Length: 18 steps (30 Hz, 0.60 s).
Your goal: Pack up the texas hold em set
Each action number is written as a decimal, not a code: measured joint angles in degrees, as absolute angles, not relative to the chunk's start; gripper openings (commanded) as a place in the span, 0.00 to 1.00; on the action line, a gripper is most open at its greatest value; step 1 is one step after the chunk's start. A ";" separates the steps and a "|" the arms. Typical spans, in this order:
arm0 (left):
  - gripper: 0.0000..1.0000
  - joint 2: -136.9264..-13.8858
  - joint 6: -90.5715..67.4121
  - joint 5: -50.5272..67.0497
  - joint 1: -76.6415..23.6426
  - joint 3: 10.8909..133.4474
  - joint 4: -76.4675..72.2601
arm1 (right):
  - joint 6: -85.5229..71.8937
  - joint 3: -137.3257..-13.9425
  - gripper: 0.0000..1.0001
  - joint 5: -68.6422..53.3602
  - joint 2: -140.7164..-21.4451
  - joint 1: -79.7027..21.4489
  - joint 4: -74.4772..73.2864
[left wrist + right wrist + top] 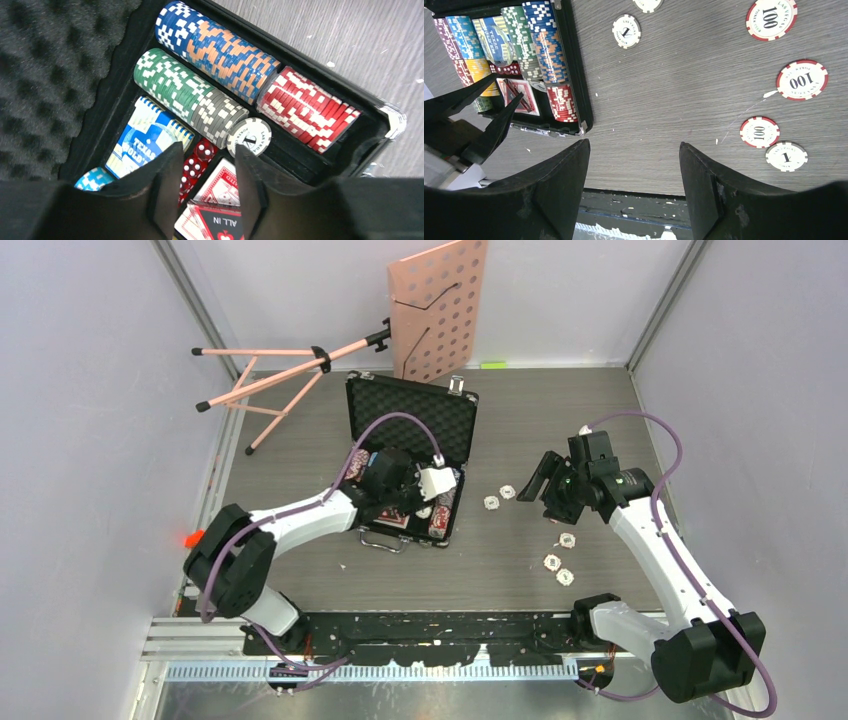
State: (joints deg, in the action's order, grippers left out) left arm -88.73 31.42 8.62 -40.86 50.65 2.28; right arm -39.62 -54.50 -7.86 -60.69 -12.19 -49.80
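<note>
While filling black silver-edged foam-lined case (410, 415) with striped poker chips (215, 50): left gripper (207, 150) parted, empty, above white chip (249, 136) ending grey row (220, 112); right gripper (634, 145) wide, empty. Next: fetch loose chips (802, 80).

Dimpled matt black foam (45, 75) lines the case (305, 62) left of the matt black plastic fingers (165, 190). Glossy cards (220, 187) lie between them. Ahead are smooth striped chips (220, 55), glossy translucent red dice (200, 155), a bright metal corner (395, 120) and the grey wood-grain table (325, 30).
</note>
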 measured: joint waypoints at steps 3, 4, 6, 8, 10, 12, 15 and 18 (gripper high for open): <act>0.48 -85.62 30.46 8.58 -40.86 49.87 2.90 | -39.62 -54.50 0.72 -8.08 -60.69 -12.19 -49.78; 0.46 -84.18 30.02 8.49 -40.86 49.56 3.01 | -39.62 -54.50 0.72 -8.10 -60.69 -12.19 -49.78; 0.27 -81.97 28.91 8.29 -40.84 48.99 3.09 | -39.62 -54.50 0.72 -8.19 -60.69 -12.19 -49.78; 0.03 -79.72 27.44 7.92 -40.84 48.10 3.16 | -39.62 -54.50 0.72 -8.25 -60.69 -12.19 -49.76; 0.00 -78.35 26.33 7.94 -40.84 47.44 3.64 | -39.62 -54.46 0.72 -8.29 -60.69 -12.19 -49.76; 0.00 -77.80 26.50 8.69 -40.84 47.31 5.08 | -39.62 -54.30 0.72 -8.34 -60.69 -12.19 -49.74; 0.00 -77.89 27.49 10.72 -40.84 47.31 7.40 | -39.62 -53.98 0.72 -8.60 -60.69 -12.19 -49.58; 0.00 -79.61 29.02 13.19 -40.86 47.64 9.43 | -39.62 -53.54 0.72 -8.93 -60.69 -12.19 -49.39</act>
